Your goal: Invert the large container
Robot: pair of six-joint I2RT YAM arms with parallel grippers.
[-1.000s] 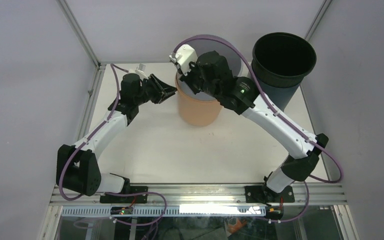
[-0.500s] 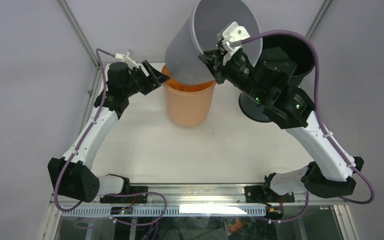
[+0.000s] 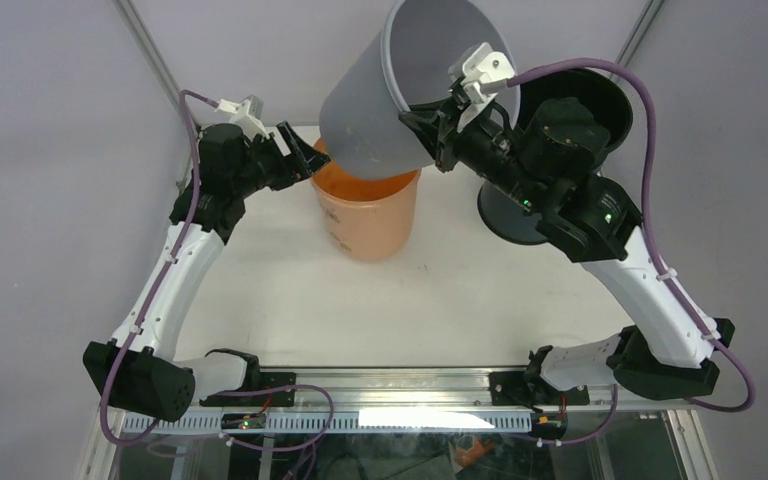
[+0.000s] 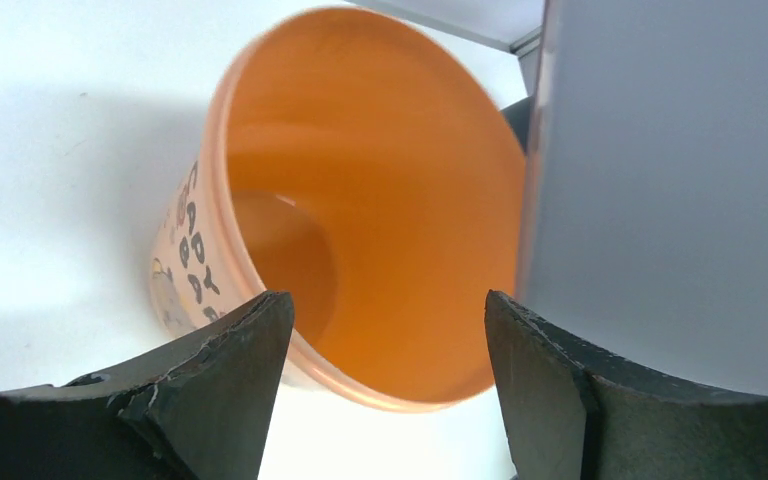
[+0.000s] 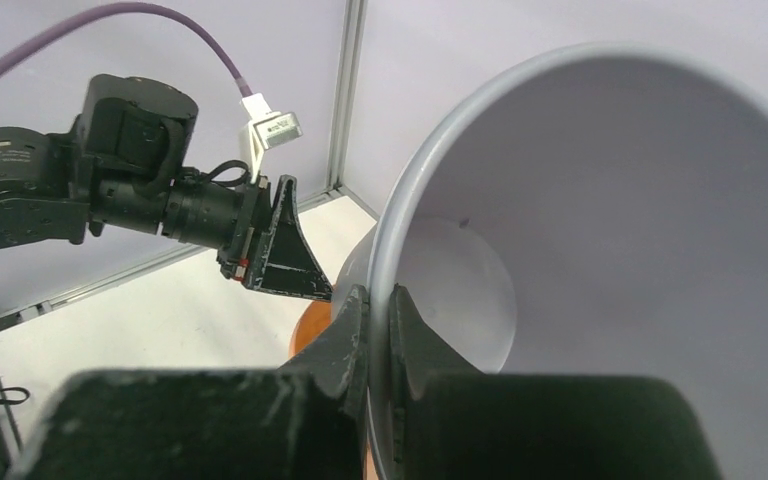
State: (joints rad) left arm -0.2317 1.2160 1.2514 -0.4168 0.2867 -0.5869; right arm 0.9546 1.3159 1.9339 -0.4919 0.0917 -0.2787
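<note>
Step in hand: the grey bucket (image 3: 400, 90) is lifted and partly tipped. I judge this to be the turn-over under way, not yet half done.
Grey bucket: in the air above the orange bucket (image 3: 370, 215), leaning, its mouth facing up and toward the right arm. Its lower end hangs just over the orange rim; I cannot tell whether they touch.
Right gripper (image 3: 438, 135): jaws shut on the grey bucket's rim, one finger inside the wall and one outside, as the right wrist view shows.
Left gripper (image 3: 305, 160): jaws spread wide and holding nothing, just beside the orange bucket's near-left rim. Contact with the rim cannot be told.
Orange bucket: upright on the surface (image 3: 360, 310), mouth open, nothing visible inside.
Black bucket (image 3: 505, 218): stands behind the right arm, apart from the action.
Next move: probably roll the right wrist further so the grey mouth faces down, carrying it clear of the orange bucket to bare surface.
Care needed: a pinch on a thin rim may slip as the weight swings over.
</note>
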